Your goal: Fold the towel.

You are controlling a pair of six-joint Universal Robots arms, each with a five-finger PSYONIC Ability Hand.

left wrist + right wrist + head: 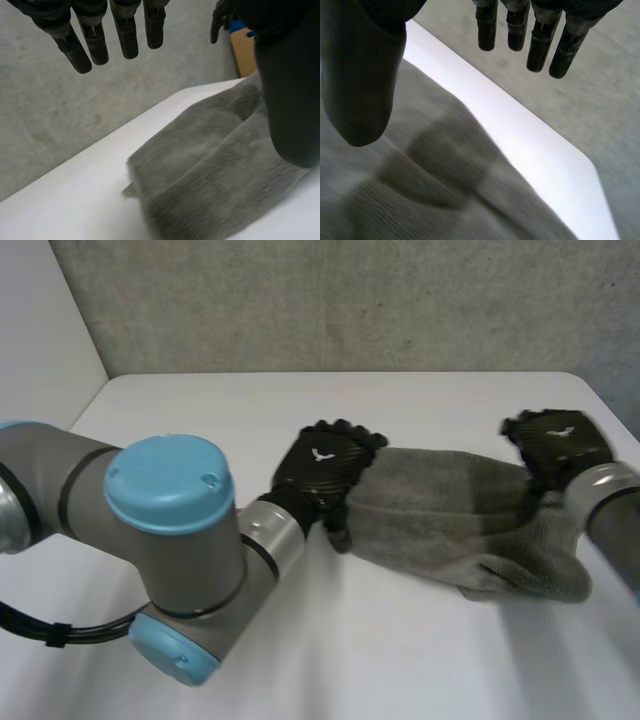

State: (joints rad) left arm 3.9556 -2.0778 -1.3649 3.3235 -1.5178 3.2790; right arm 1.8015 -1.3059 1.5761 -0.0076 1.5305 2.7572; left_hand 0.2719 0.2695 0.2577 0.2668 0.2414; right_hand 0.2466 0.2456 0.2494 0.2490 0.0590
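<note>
A grey towel [450,515] lies spread mostly flat, with a lengthwise crease and a few rumples, on the white table [200,410], right of the middle. My left hand [325,468] hovers at the towel's left end, back up, partly over the cloth. In the left wrist view its fingers [95,40] hang straight above the towel [210,175], thumb apart, with nothing between them. My right hand [555,445] stands over the towel's right end. Its fingers [540,40] are straight too, above the towel [445,190], and hold nothing.
The table's far edge [340,374] meets a grey wall [350,300]. Bare tabletop lies to the left of the towel and in front of it. My left arm's big joint [170,540] fills the near left.
</note>
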